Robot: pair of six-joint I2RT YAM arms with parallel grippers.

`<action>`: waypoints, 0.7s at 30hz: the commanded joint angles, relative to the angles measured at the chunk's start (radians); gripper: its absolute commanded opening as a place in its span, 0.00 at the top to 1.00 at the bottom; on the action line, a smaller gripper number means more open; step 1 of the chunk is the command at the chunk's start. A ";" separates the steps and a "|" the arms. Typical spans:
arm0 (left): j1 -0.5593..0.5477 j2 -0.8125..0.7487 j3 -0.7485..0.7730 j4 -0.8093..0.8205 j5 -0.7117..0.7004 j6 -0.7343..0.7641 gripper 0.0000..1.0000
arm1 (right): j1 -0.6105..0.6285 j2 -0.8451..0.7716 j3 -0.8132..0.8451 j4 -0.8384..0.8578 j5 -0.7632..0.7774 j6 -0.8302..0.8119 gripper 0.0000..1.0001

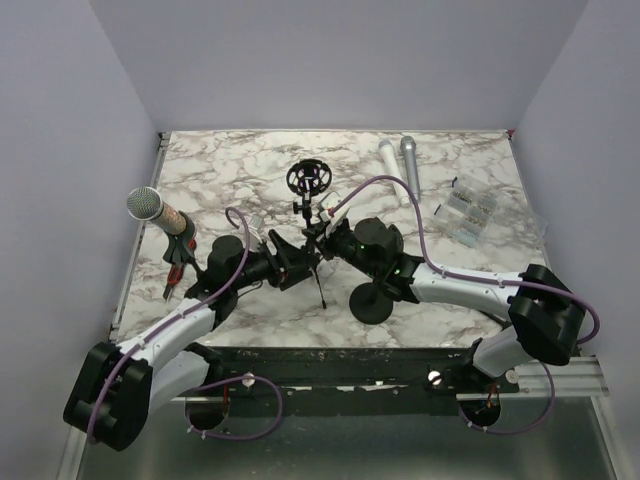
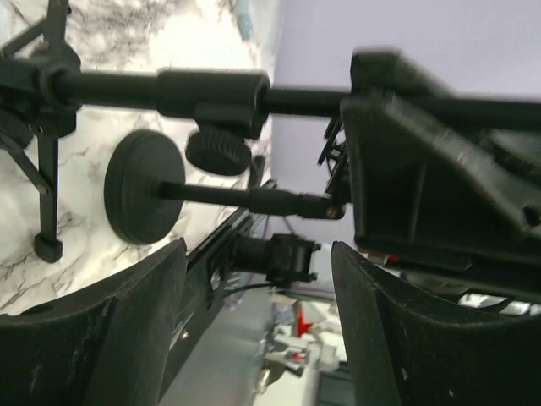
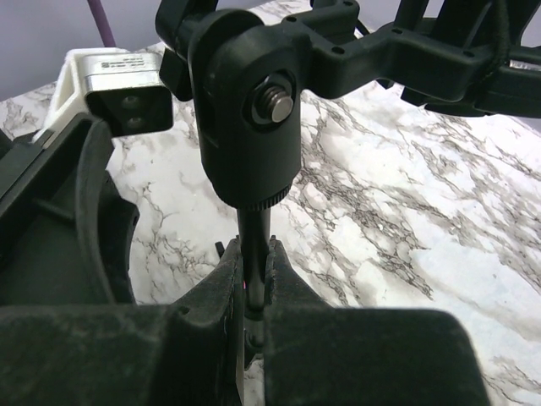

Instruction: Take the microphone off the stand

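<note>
A microphone [image 1: 147, 204] with a silver mesh head sits tilted in a small black-and-red stand [image 1: 179, 258] at the table's left edge, away from both grippers. A black stand with an empty ring-shaped shock mount [image 1: 308, 178] stands mid-table. My right gripper [image 1: 323, 236] is shut on this stand's thin black pole [image 3: 254, 237], just below its swivel joint [image 3: 250, 110]. My left gripper [image 1: 296, 263] is open and empty beside that pole; its fingers [image 2: 110, 338] frame the stand's bars [image 2: 169, 86] from the side.
A round black base [image 1: 372, 303] sits near the front edge and also shows in the left wrist view [image 2: 135, 200]. A thin black tripod leg [image 1: 321, 290] reaches forward. Two loose microphones, white [image 1: 390, 160] and grey [image 1: 411, 160], lie at the back. A clear plastic box [image 1: 468, 212] lies at the right.
</note>
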 commanded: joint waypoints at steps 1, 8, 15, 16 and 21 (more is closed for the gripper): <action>-0.090 -0.097 0.035 -0.193 -0.095 0.180 0.31 | 0.013 0.013 -0.023 -0.119 0.016 -0.005 0.99; -0.184 -0.285 0.011 -0.335 -0.223 0.288 0.30 | 0.013 -0.018 -0.023 -0.159 0.040 -0.009 0.78; -0.228 -0.409 0.049 -0.489 -0.222 0.371 0.28 | 0.013 -0.083 0.007 -0.243 0.043 0.022 0.58; -0.230 -0.409 0.052 -0.492 -0.198 0.378 0.28 | 0.013 -0.097 0.015 -0.262 0.042 0.030 0.56; -0.247 -0.409 0.063 -0.461 -0.105 0.404 0.27 | 0.013 -0.174 0.059 -0.383 0.030 0.070 0.45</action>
